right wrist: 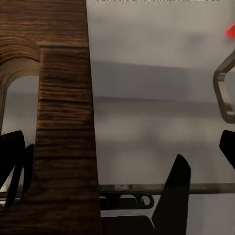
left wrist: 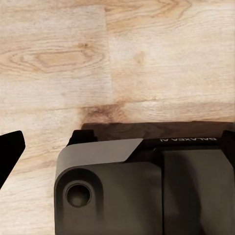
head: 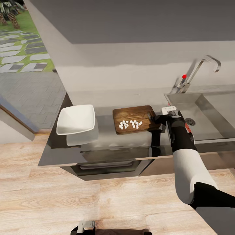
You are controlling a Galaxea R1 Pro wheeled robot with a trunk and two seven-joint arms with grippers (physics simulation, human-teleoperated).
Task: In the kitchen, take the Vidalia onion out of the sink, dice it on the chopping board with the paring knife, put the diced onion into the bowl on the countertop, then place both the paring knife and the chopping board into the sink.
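Wooden and dark-grained, the chopping board [head: 133, 119] lies on the grey surface [head: 107, 147] between the bowl [head: 76, 119] and the sink [head: 209, 114], with the diced onion [head: 130, 124] in a small heap on it. The right gripper [head: 153, 118] sits at the board's handle end; the wrist view shows its jaws apart, straddling the board's edge beside the slot, probably to grip and tip the dice into the bowl. The left gripper [head: 85, 226] hangs low over the floor [left wrist: 117, 58]; I cannot tell its jaws.
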